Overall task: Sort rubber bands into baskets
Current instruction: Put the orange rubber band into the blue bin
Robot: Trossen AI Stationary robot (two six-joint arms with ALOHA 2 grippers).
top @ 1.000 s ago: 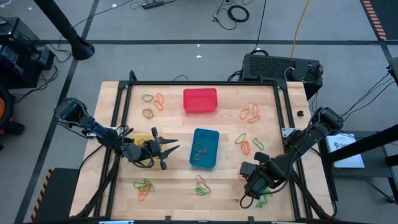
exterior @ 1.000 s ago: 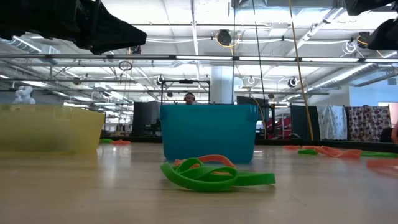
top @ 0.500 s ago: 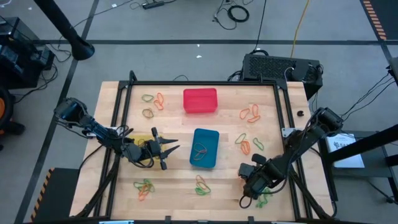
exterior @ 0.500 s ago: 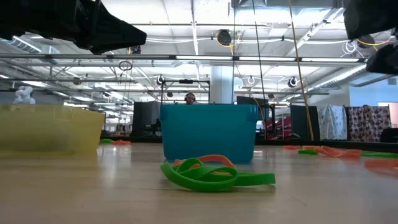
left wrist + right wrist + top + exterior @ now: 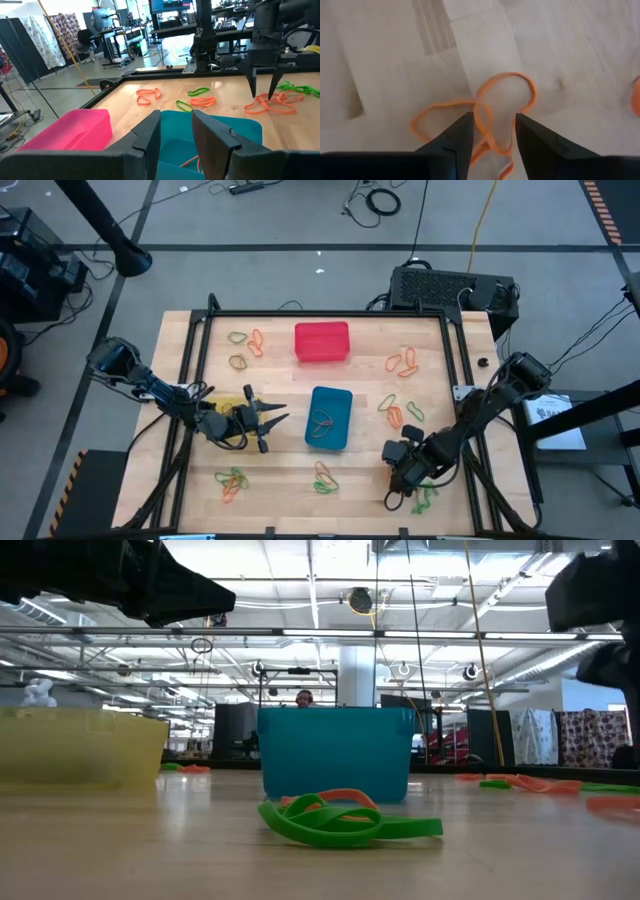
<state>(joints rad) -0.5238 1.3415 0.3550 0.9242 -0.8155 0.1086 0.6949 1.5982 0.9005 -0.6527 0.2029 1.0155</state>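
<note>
- Looking straight down, the high view shows the right tool (image 5: 392,498) low over the bench (image 5: 280,465) near its front right corner, beside a small heap of green and orange rubber bands (image 5: 424,498); whether its fingers are parted cannot be told from here. The left tool (image 5: 275,420) hangs over the yellow basket (image 5: 232,408), pointing at the blue basket (image 5: 330,418), which holds one orange band. The red basket (image 5: 322,342) sits toward the back; other band clusters lie scattered around the bench.
- Low view: a tangle of green and orange bands (image 5: 345,819) lies in front of the blue basket (image 5: 335,753), the yellow basket (image 5: 80,746) to one side; dark arm parts show only at the upper corners.
- Left wrist view: the left tool (image 5: 176,131) stands part open with nothing between its fingers, short of the blue basket (image 5: 235,127) and pointing toward it, the red basket (image 5: 70,131) alongside. Farther off, the right tool (image 5: 263,92) points down at orange bands (image 5: 270,104).
- Right wrist view: the right tool (image 5: 492,131) stands part open and straddles a folded orange band (image 5: 505,92) lying flat on the bench (image 5: 385,60); the fingers are not closed on it.
</note>
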